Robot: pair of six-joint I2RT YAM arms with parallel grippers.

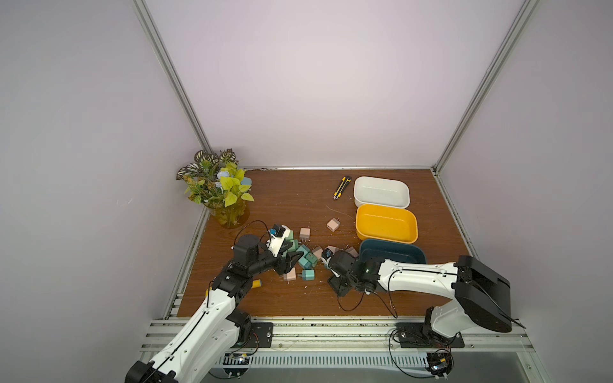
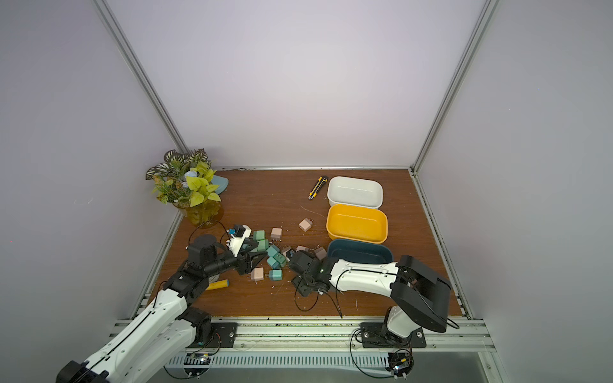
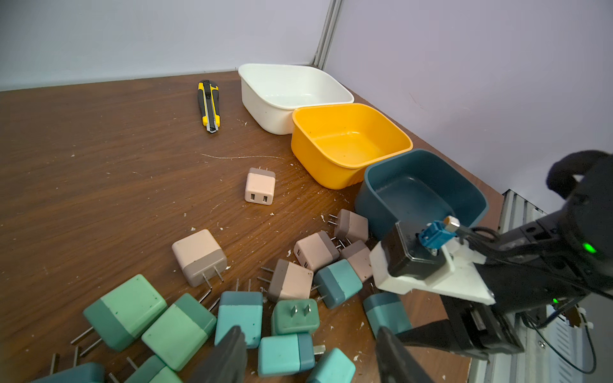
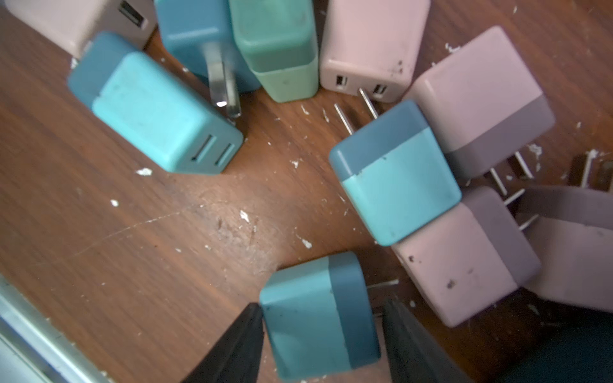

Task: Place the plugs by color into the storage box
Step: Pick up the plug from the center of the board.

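Note:
Several plugs (image 1: 306, 260) in teal-blue, mint green and pale pink lie heaped on the wooden table, left of three storage boxes: white (image 3: 265, 109), yellow (image 3: 318, 165) and dark blue (image 3: 368, 205), all empty. My left gripper (image 3: 308, 331) hangs open above the heap, with nothing between its fingers. My right gripper (image 4: 320, 341) stands open astride a teal-blue plug (image 4: 318, 315) on the table. One finger (image 4: 238, 341) touches that plug's corner and a sliver of gap shows at the other finger. Two pink plugs (image 1: 333, 224) (image 1: 304, 233) lie apart behind the heap.
A yellow-black utility knife (image 1: 341, 187) lies left of the white box. A plant in a yellow vase (image 1: 225, 195) fills the back left corner. A yellow cylinder (image 1: 257, 283) lies by the left arm. White crumbs speckle the table. Walls close three sides.

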